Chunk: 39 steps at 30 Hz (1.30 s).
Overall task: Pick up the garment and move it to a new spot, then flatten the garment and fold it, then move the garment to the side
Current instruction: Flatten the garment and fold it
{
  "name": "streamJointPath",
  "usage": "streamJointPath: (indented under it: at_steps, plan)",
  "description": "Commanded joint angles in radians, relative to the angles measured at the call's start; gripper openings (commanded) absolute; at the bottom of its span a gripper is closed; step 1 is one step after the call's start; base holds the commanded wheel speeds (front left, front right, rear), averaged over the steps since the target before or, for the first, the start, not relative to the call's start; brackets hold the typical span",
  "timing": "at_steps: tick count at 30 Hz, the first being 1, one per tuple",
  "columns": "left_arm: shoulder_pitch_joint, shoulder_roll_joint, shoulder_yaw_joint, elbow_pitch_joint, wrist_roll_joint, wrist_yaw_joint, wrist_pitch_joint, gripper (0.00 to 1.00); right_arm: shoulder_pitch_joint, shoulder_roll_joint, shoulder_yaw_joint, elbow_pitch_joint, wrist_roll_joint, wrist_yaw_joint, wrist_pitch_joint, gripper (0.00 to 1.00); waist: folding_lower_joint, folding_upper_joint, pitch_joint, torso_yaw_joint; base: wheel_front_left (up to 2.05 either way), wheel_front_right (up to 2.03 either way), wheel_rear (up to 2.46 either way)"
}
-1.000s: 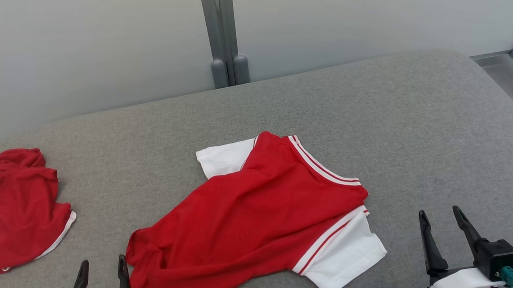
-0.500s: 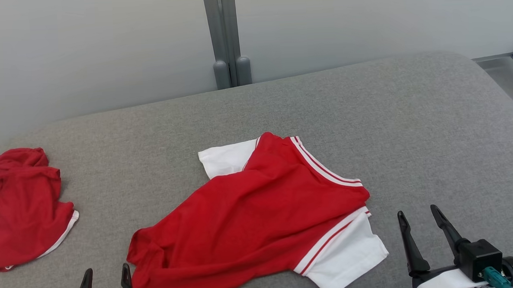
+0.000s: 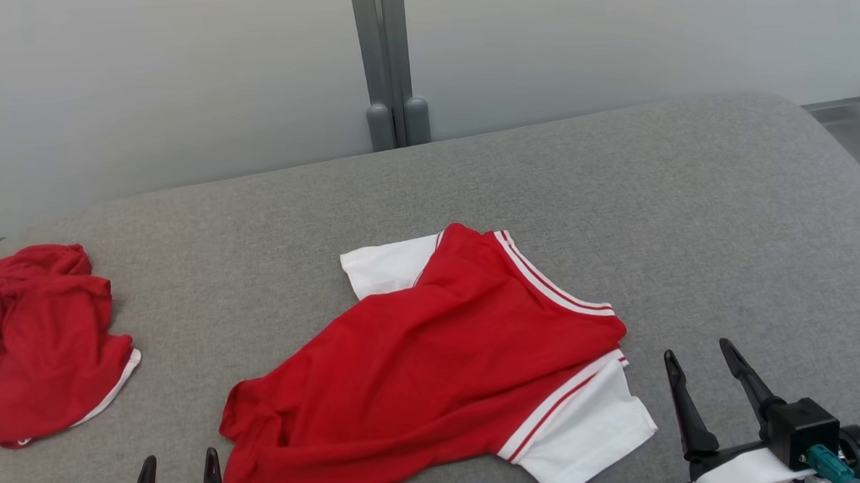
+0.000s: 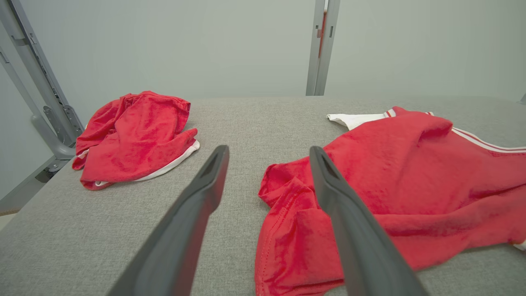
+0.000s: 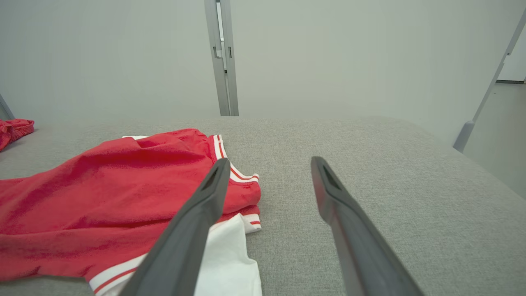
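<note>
Folds run across the red shirt, which lies loosely spread in the middle of the grey table, hem toward the robot's left and one white sleeve at the near right. Its shape matches the earlier pictures; the whole head view has slid a little, so the camera has moved, not the cloth. The right gripper has come in closer to that sleeve than a second ago, and sits just beside it without touching, fingers spread and empty. The left gripper shows lower in the head view than before, its tips near the hem corner, also spread with nothing between them.

From the left wrist, the left gripper frames the bunched, stitched hem corner, a detail too small to read from the head. A second crumpled red garment lies well apart at the table's far left. From the right wrist, the right gripper points past the striped trim, with bare table to the right.
</note>
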Motion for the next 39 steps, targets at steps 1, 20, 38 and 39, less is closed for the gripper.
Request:
streamJointPath:
  at_steps: [1, 20, 38, 39]
  plan:
    - [0.013, 0.0, 0.005, 0.002, -0.003, -0.003, 0.0, 1.0, -0.003, -0.002, -0.002, -0.005, -0.008, -0.002, -0.003, 1.0, 0.0, 0.0, -0.001, 0.003, 0.0, 0.0, 0.0]
    - [0.019, 0.0, -0.001, 0.001, -0.003, -0.004, 0.0, 1.0, 0.003, -0.002, 0.007, 0.001, -0.016, -0.002, -0.003, 1.0, 0.0, 0.0, -0.006, 0.02, 0.0, 0.0, 0.0]
    - [0.017, 0.003, -0.019, 0.062, -0.004, -0.004, 0.0, 1.0, -0.051, -0.037, 0.051, -0.003, -0.005, -0.002, -0.003, 1.0, 0.0, 0.0, 0.012, 0.022, 0.0, 0.0, 0.0]
    - [0.013, 0.01, -0.028, 0.078, -0.003, -0.004, 0.0, 1.0, -0.055, -0.047, 0.061, 0.018, -0.003, -0.002, -0.003, 1.0, 0.0, 0.0, 0.014, 0.022, 0.0, 0.0, 0.0]
